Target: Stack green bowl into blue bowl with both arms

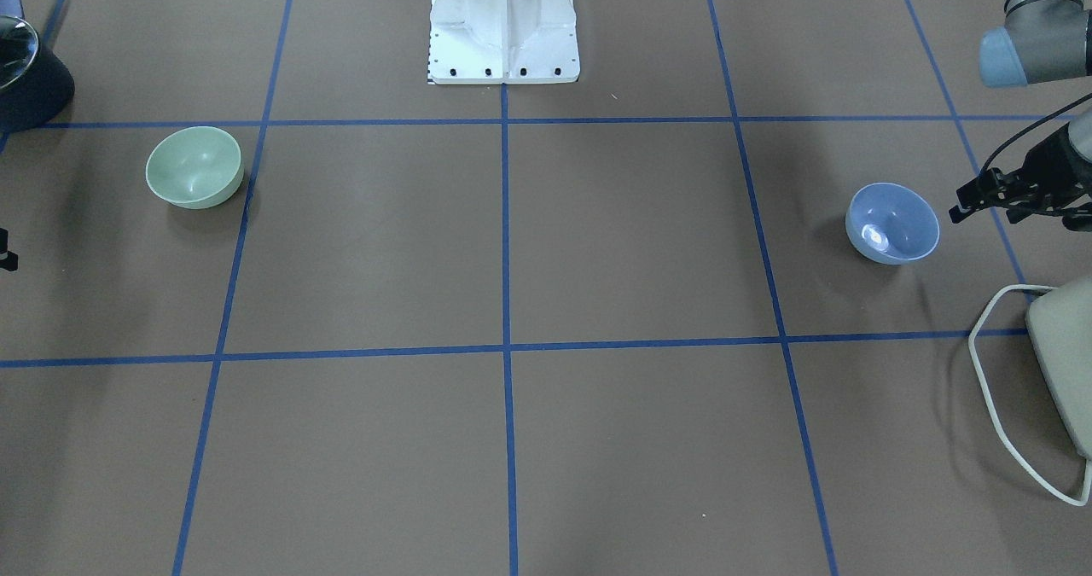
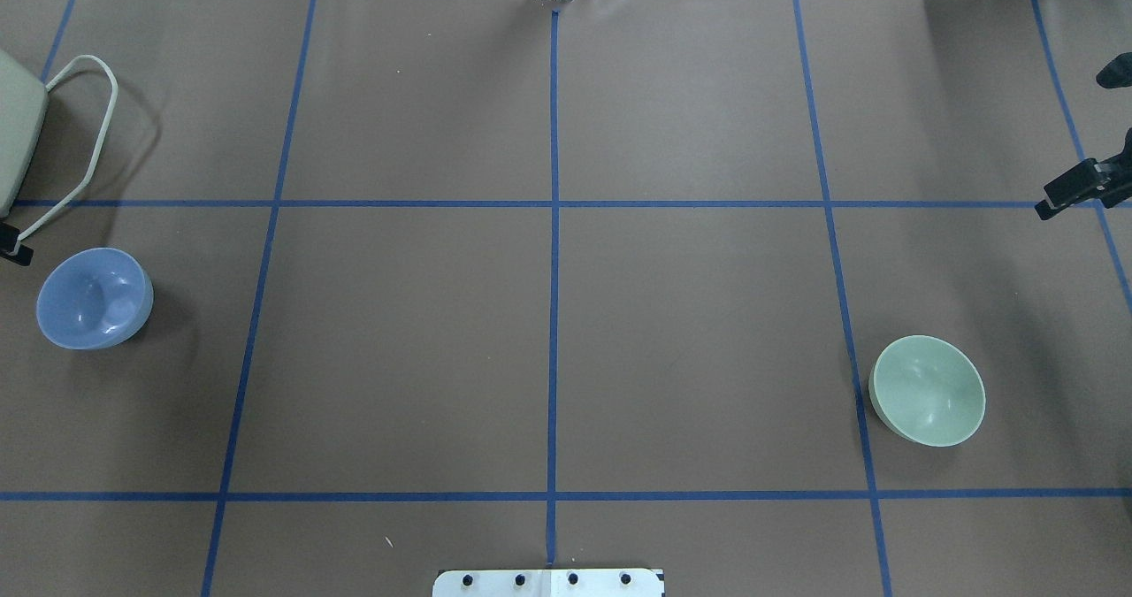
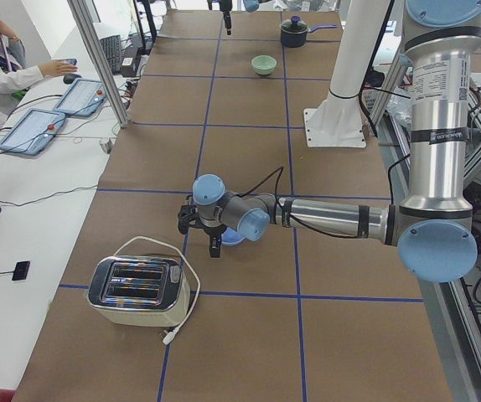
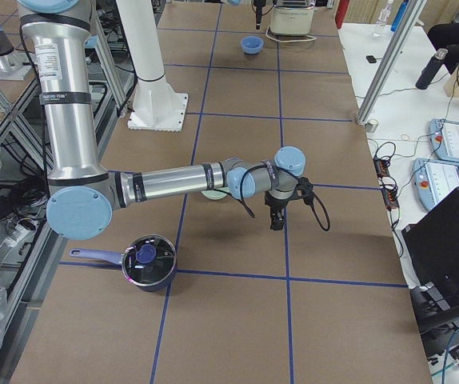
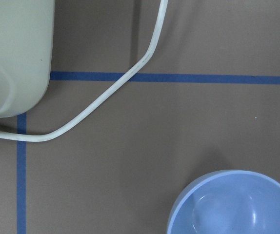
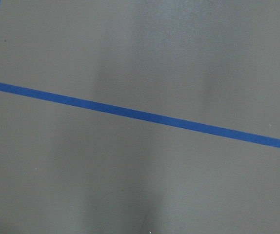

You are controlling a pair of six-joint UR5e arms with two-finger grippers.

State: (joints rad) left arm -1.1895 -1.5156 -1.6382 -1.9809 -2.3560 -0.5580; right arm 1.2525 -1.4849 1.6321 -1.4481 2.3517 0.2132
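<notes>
The green bowl stands upright and empty on the brown table; it also shows in the overhead view. The blue bowl stands upright and empty at the other end, also in the overhead view and at the bottom of the left wrist view. My left gripper hovers just beside the blue bowl, apart from it; its jaws look open and empty. My right gripper hangs over the table, well away from the green bowl. It is open.
A cream toaster with a looping white cord sits close to the blue bowl and left gripper. A dark lidded pot stands near the green bowl. The white pedestal base is at the robot's side. Blue tape lines grid the table.
</notes>
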